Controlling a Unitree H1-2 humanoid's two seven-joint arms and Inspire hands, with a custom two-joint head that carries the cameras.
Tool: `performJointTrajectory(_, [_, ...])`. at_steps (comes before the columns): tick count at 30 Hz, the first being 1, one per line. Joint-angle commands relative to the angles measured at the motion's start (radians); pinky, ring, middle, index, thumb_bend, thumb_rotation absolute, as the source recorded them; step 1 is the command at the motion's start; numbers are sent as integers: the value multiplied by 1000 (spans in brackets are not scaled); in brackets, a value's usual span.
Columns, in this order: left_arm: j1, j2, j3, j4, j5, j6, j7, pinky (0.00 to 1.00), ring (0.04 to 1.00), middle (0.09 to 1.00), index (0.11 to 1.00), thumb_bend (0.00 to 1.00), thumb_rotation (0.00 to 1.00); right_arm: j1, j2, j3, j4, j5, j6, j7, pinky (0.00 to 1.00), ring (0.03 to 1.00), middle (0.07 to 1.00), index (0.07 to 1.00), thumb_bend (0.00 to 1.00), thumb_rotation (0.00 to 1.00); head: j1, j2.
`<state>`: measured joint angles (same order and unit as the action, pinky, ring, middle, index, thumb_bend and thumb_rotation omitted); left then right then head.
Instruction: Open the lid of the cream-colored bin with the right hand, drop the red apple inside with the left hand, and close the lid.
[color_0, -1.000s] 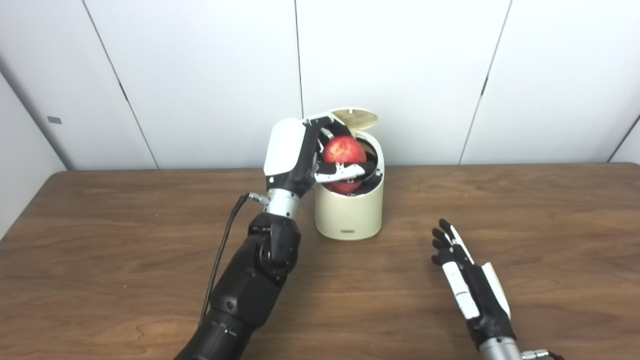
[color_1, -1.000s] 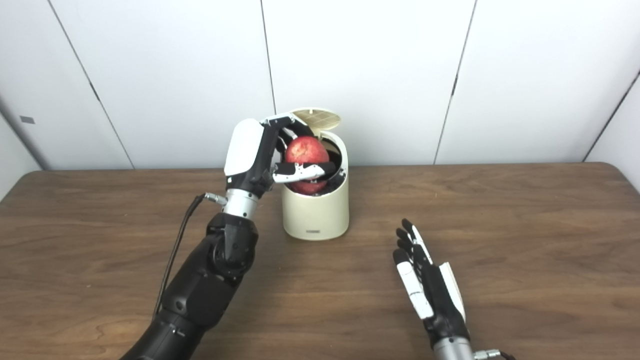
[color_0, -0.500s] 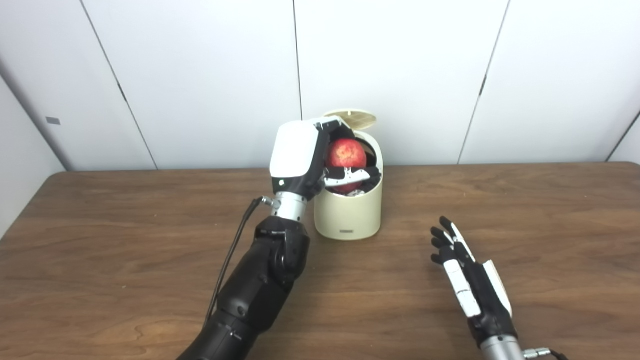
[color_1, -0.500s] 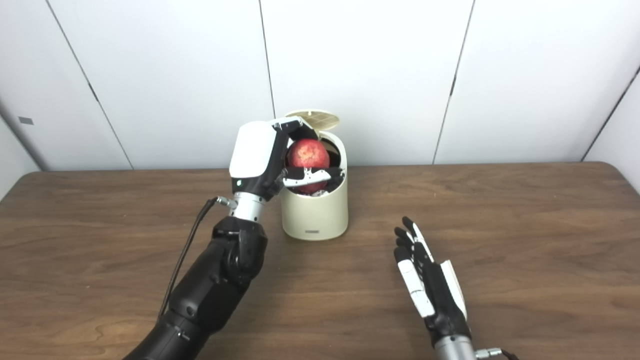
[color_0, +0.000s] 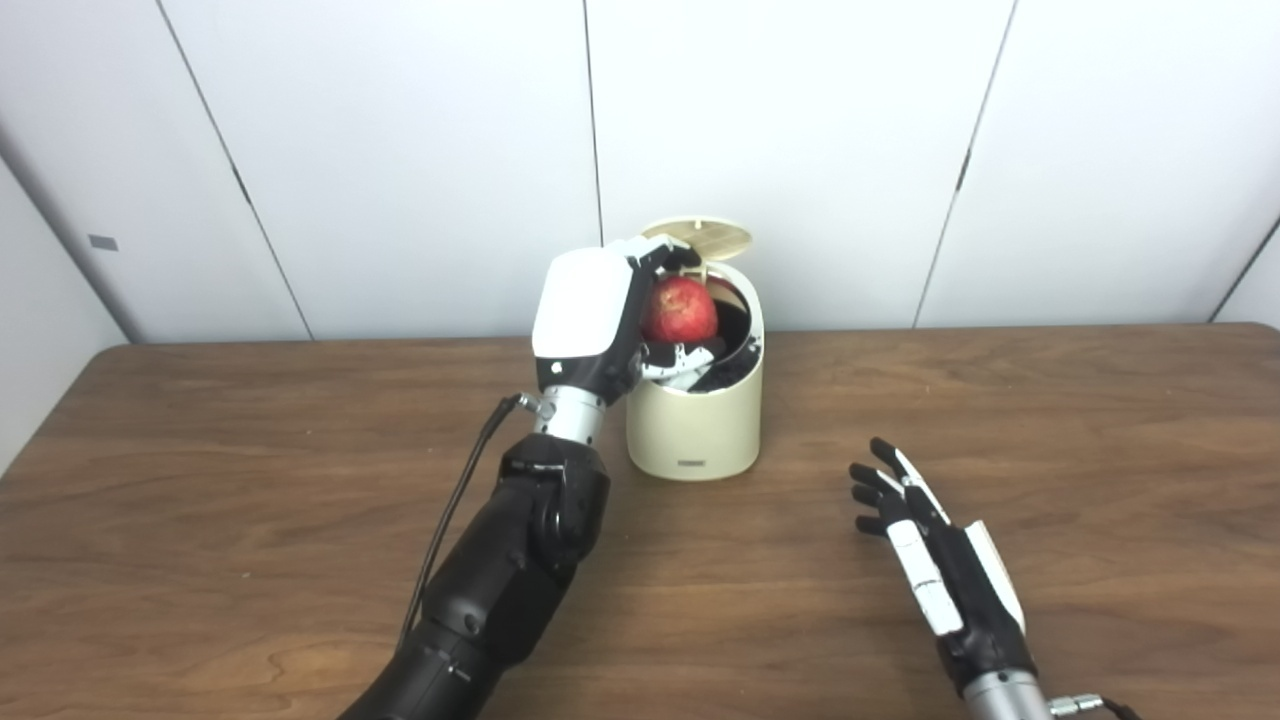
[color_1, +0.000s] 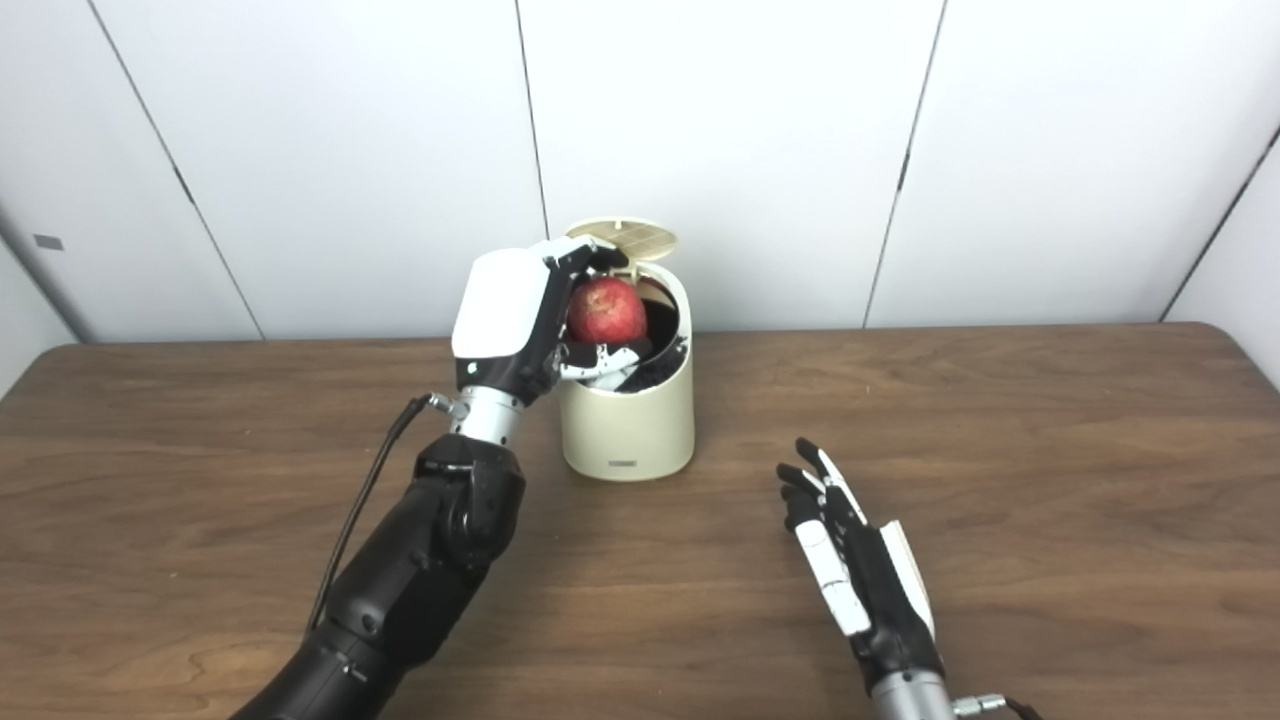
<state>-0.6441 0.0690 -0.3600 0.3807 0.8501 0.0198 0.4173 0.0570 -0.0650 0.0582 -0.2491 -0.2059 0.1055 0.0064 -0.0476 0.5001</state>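
Observation:
The cream-colored bin stands at the back middle of the table with its round lid tipped up behind the opening. The red apple sits in my left hand, which is partly open around it right over the bin's mouth; the fingers wrap over its top and underside. My right hand lies open, fingers spread, low over the table to the front right of the bin, holding nothing. The bin's inside looks dark.
The brown wooden table runs the full width of the views. White wall panels rise just behind the bin. A black cable hangs along my left forearm.
My left hand has turned and edged inward with the apple, its lower fingers now partly inside the bin's rim. The right hand has crept slightly forward and left. The lid stays up.

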Motion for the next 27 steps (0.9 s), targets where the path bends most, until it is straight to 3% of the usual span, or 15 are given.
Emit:
performJointTrajectory(1, [-21, 5, 10, -24, -12, -15, 0, 586, 661, 681, 650, 927, 0, -20, -3, -4, -40, 9, -9, 6, 799, 862, 868, 942, 520, 1000, 1, 1])
performJointTrajectory(6, [-12, -9, 43, -35, -109, -68, -19, 470, 543, 597, 595, 850, 0, -23, -9, -2, -33, 0, 1, 3, 808, 867, 866, 942, 528, 1000, 5, 0])
performJointTrajectory(7, [-9, -12, 49, -35, -126, -81, -17, 453, 519, 525, 536, 658, 0, -23, -10, -2, -33, 0, 2, 4, 813, 869, 866, 942, 524, 1000, 5, 0])
performJointTrajectory(9, [-3, -20, 65, -37, -164, -109, -12, 436, 473, 513, 497, 549, 0, -23, -14, 1, -31, -5, 7, 5, 828, 875, 866, 942, 528, 1000, 4, 0])
performJointTrajectory(11, [2, -26, 78, -42, -191, -126, -14, 419, 445, 517, 485, 501, 0, -24, -17, 4, -31, -20, 10, 3, 834, 876, 866, 941, 531, 1000, 5, -1])
performJointTrajectory(17, [7, -33, 95, -45, -197, -177, 24, 400, 429, 534, 460, 477, 0, -23, -24, 11, -33, -37, 13, 7, 921, 879, 856, 939, 531, 1000, 8, 0])
performJointTrajectory(27, [2, -17, 79, -35, -113, -154, 34, 455, 479, 519, 477, 503, 0, -23, -27, 10, -33, -16, 10, 16, 856, 854, 842, 941, 537, 1000, 9, -1])
